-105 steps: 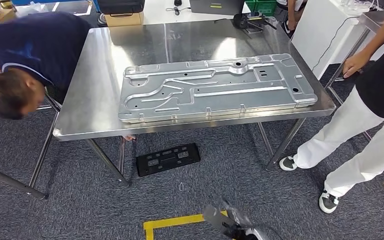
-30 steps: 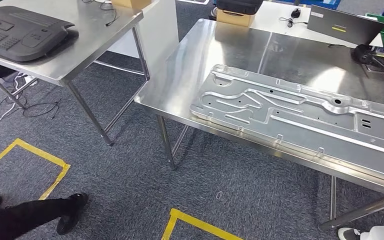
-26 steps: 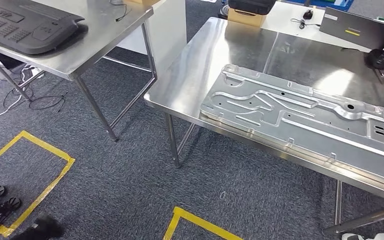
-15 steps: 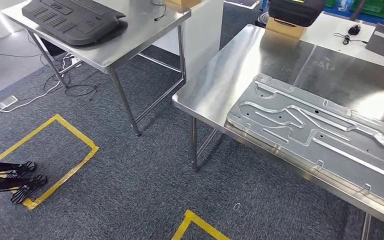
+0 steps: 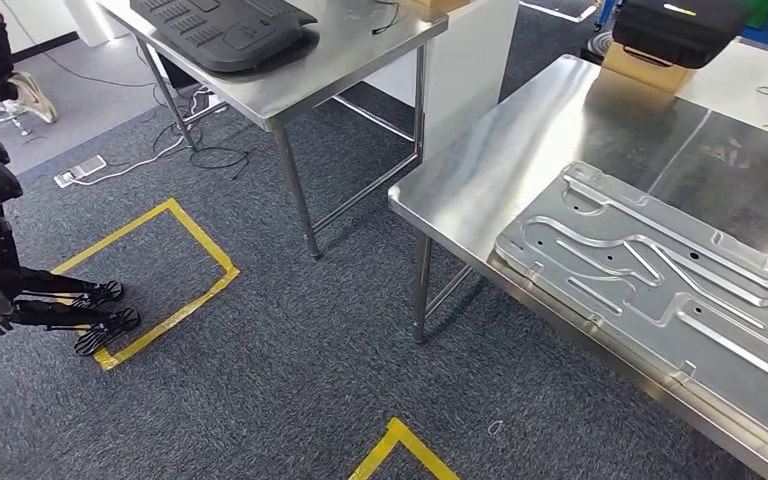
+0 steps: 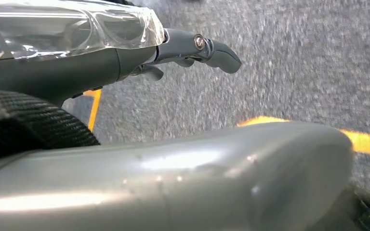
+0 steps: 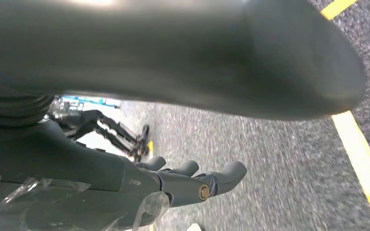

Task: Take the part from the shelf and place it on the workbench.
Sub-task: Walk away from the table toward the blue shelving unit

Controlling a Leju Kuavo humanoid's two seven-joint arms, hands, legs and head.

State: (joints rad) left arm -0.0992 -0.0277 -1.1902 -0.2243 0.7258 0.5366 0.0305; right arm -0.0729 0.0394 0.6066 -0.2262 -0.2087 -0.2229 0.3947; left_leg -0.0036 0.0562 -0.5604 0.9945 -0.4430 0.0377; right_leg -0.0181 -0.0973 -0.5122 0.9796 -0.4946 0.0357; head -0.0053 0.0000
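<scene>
Stamped metal panel (image 5: 660, 290) flat on the near counter (image 5: 500, 160) at right, along its front edge. Behind that counter on a white table, a box (image 5: 645, 65) with a case (image 5: 675, 25) on top. Second counter (image 5: 360, 50) further back and to the left, well apart, carrying a moulded tray (image 5: 225, 25). Taped square (image 5: 160, 270) on the floor before that counter, with a humanoid robot (image 5: 70, 310) on its left side. Another taped corner (image 5: 400, 450) on the floor nearer, before the panel's counter. Cables (image 5: 200, 150) on the floor under the far counter.
</scene>
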